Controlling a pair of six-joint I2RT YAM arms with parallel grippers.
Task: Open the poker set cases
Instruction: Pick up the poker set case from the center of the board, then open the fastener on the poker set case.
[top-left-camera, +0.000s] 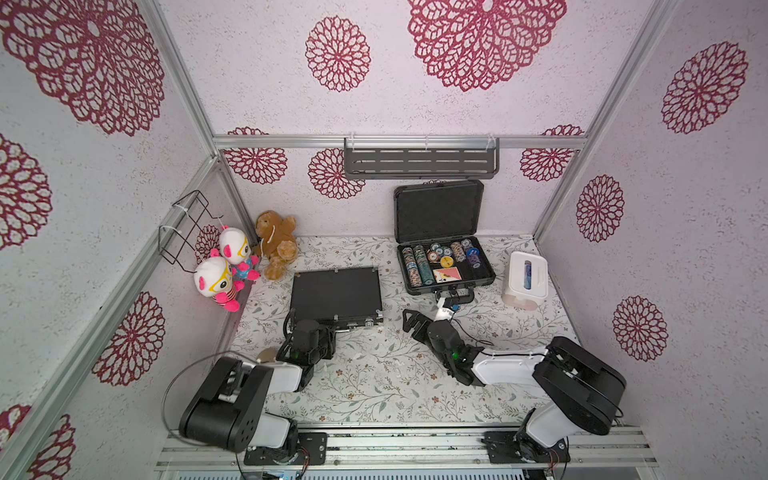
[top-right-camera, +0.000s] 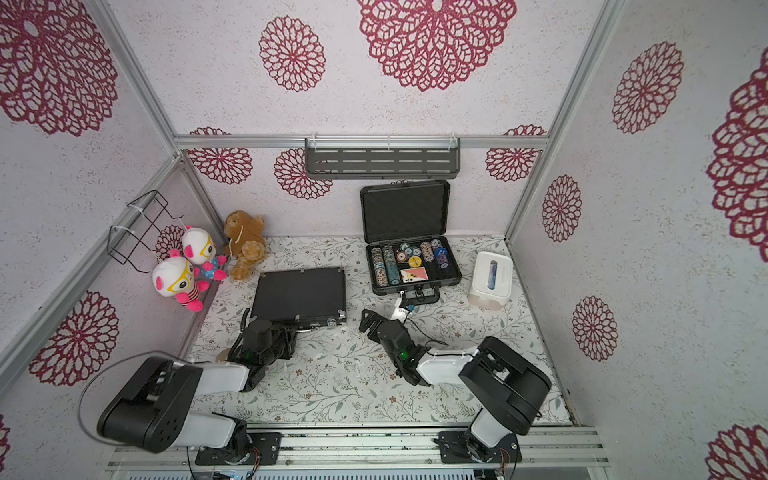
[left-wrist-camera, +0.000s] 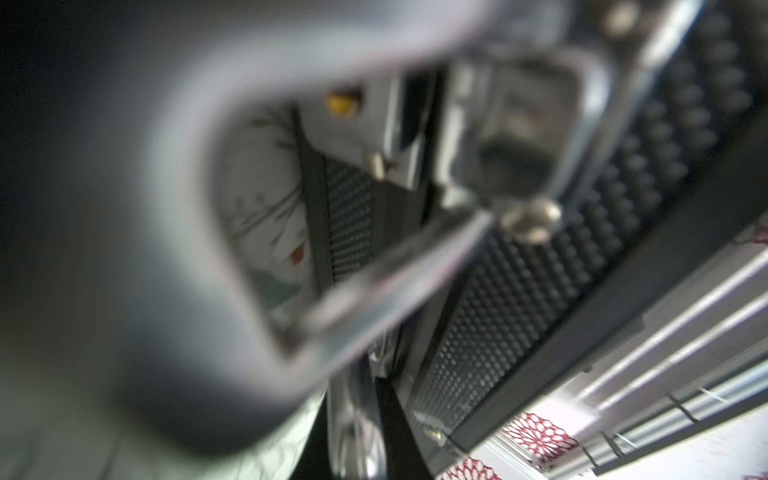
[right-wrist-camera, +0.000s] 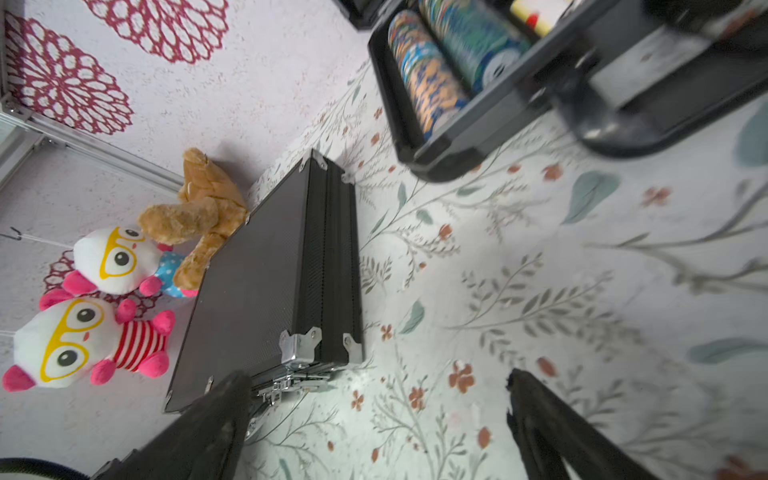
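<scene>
The thin black poker set case (top-left-camera: 336, 293) lies flat left of centre with its lid down; it also shows in the right wrist view as case (right-wrist-camera: 266, 282). My left gripper (top-left-camera: 326, 326) is shut at the case's front edge, beside the silver handle (left-wrist-camera: 232, 208) and a latch (left-wrist-camera: 519, 137). That wrist view is too blurred to tell whether anything is pinched. The thicker dark grey case (top-left-camera: 438, 212) stands open at the back, lid upright, with chips (top-left-camera: 419, 264) and cards inside. My right gripper (top-left-camera: 428, 315) hangs open just in front of it, and in its own wrist view the gripper (right-wrist-camera: 374, 415) has only tablecloth between its fingers.
A white tissue box (top-left-camera: 525, 278) stands right of the open case. Two white-and-pink plush toys (top-left-camera: 218, 280) and a brown plush (top-left-camera: 276, 243) sit in the back left corner. A wire rack (top-left-camera: 187, 226) hangs on the left wall and a grey shelf (top-left-camera: 419, 160) on the back wall.
</scene>
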